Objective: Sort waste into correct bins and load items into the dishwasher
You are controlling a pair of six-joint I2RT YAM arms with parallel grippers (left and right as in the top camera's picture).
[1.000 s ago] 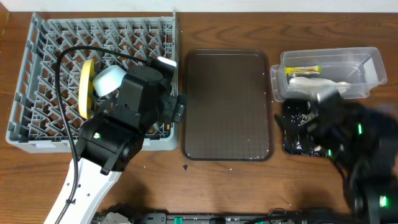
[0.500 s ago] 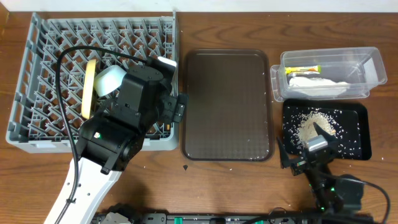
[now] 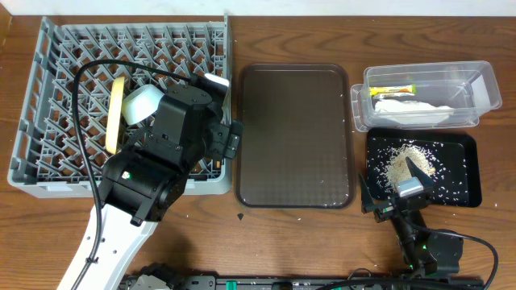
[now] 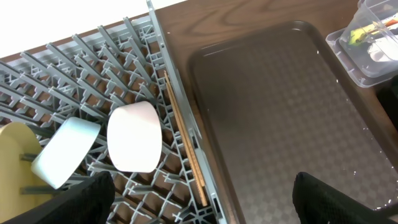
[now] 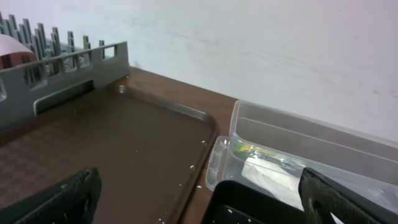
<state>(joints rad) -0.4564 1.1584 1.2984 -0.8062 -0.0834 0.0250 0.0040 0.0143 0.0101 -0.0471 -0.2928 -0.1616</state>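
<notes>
- Overhead: the yellow plate point(image 3: 115, 113) stands in the dish rack point(image 3: 48, 80). The right hand point(image 3: 397, 195) sits at the black tray's point(image 3: 477, 169) near corner.
- Left wrist: the left hand point(image 4: 202, 202) is spread, gripping nothing. The wooden chopsticks point(image 4: 183, 140) lie well beneath it, lengthwise along the rack's wall, so this hand is the nearer one.
- Right wrist: the right hand is spread and bare, with the clear tub point(image 5: 298, 143) ahead.

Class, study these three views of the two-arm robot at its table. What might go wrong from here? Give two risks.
1. The left gripper hangs open high above the chopsticks, which lie along the dish rack's edge. A nudge might push them through the lattice.
2. The right gripper sits at the black tray's near corner. A careless swing could clip the tray and scatter the rice scraps.
</notes>
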